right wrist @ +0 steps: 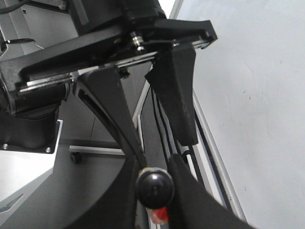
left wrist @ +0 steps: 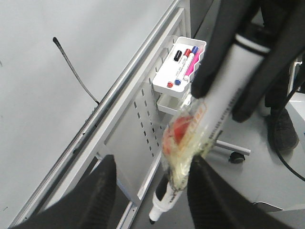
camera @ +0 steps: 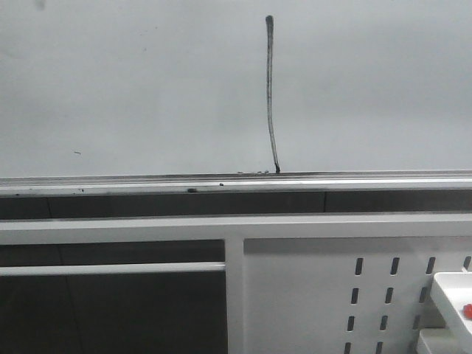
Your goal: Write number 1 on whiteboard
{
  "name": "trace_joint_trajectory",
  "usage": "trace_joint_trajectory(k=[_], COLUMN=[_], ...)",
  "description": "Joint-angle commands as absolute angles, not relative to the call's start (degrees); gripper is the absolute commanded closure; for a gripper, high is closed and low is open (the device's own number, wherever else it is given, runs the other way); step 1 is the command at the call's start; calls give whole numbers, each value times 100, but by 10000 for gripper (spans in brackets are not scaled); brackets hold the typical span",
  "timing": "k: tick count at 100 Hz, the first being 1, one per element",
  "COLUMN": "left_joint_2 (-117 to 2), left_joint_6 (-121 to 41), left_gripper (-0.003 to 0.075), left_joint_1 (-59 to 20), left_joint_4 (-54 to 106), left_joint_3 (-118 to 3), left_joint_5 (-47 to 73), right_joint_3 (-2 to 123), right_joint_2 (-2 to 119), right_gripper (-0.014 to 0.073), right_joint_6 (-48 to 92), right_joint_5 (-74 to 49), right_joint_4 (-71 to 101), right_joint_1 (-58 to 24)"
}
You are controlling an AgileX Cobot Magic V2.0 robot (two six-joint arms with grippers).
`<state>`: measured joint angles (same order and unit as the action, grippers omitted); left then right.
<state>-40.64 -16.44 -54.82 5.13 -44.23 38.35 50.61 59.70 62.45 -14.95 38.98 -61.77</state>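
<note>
On the whiteboard [camera: 147, 88], number 1 [camera: 271, 96], right gripper [right wrist: 155, 183] pinching marker [right wrist: 154, 187], left gripper [left wrist: 147, 191] spread.

A near-vertical black number 1 [camera: 271, 96] marks the glossy whiteboard [camera: 133, 88].

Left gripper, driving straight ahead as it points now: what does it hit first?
Most likely the marker held by the right gripper: it crosses between the open jaws of the left gripper. Beyond is the perforated panel; depth unclear.
</note>
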Motion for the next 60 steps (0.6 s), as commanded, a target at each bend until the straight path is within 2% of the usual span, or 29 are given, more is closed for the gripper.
trace_joint_trajectory(k=[1,60], left_joint_2=[-4049,-4517], left_joint_6=[-1630,-1630], left_gripper=[406,407], left_joint_1=[-5492,-5492], left_joint_4=[582,840], left_joint_3=[-4611,-4596], left_joint_5=[3656,3797], right_joint_3=[5276,5276], right_joint_2=[5885,5885], right_gripper=[664,664], right_joint_6=[6242,6242], right_joint_5=[-1206,-1194], right_joint_4=[4012,4012], right_joint_1=[-6189,-6189])
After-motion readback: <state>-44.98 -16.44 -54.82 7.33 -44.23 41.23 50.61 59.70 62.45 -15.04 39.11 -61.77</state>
